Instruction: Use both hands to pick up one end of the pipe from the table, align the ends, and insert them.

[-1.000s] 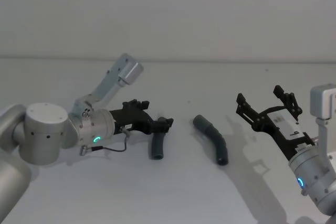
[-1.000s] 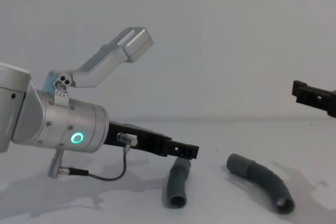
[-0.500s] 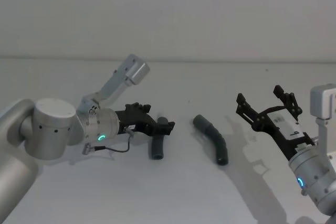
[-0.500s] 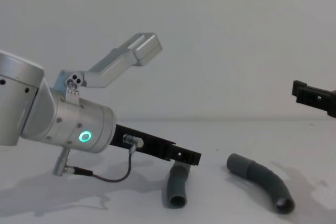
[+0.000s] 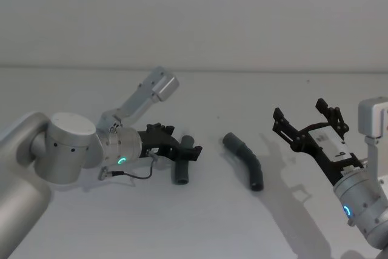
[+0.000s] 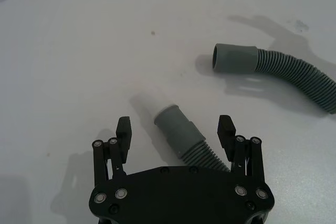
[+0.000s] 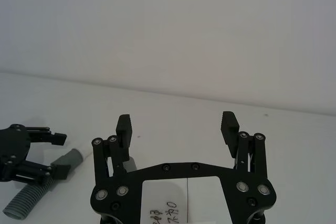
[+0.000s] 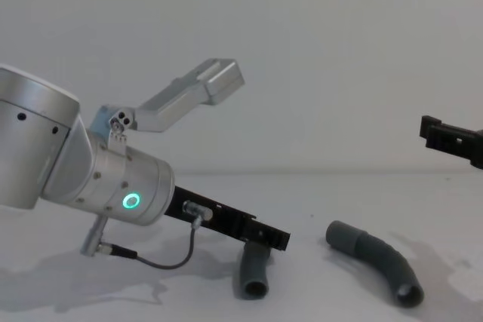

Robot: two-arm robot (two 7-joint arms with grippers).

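Left wrist view puts the left gripper (image 6: 175, 126) low over the table (image 6: 63, 51). Its fingers are spread wide to either side of the shorter hose piece (image 6: 181, 132), clear of both flanks and holding nothing. That piece lies flat, its white spigot (image 6: 146, 103) pointing away from the gripper. The curved hose piece (image 6: 286, 69) lies apart, its grey sleeve (image 6: 234, 59) turned roughly toward the spigot. In the head view the right gripper (image 5: 301, 112) hangs wide open and empty, well to the right of the curved piece.

My worry is that the hose sits at a slant between the fingers, so one finger could meet it first and roll or skid it. The fingertips look close enough to the tabletop to scrape. Bare table between the pieces leaves ample room to lift and line up.
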